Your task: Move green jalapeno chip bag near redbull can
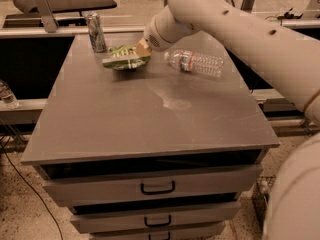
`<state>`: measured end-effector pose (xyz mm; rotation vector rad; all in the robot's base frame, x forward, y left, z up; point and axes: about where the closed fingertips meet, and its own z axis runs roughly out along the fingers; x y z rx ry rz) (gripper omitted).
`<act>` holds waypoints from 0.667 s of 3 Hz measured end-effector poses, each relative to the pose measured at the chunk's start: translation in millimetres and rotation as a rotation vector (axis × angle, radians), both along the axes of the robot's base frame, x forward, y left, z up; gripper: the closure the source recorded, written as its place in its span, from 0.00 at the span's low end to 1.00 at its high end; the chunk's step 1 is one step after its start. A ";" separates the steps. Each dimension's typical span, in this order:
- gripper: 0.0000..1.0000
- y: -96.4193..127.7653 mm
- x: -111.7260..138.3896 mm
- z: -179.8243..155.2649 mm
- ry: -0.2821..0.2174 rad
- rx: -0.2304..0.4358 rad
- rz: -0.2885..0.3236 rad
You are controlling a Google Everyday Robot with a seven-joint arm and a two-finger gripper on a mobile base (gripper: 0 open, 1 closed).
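Observation:
The green jalapeno chip bag (125, 58) is crumpled, green with white lettering, at the back of the grey cabinet top (145, 114). My gripper (142, 49) is at the bag's right end and is shut on the bag. The redbull can (96, 32), slim and silver-blue, stands upright at the back left corner, a short way left of and behind the bag. The bag is close to the can without touching it.
A clear plastic water bottle (196, 62) with a red-blue label lies on its side right of the bag. My white arm (240, 29) spans the upper right. Drawers with dark handles (157, 188) face the front. Another bottle (7, 95) stands on the left ledge.

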<state>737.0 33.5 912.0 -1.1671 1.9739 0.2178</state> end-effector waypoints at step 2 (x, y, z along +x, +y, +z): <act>0.83 21.0 44.4 1.2 0.009 0.021 -0.035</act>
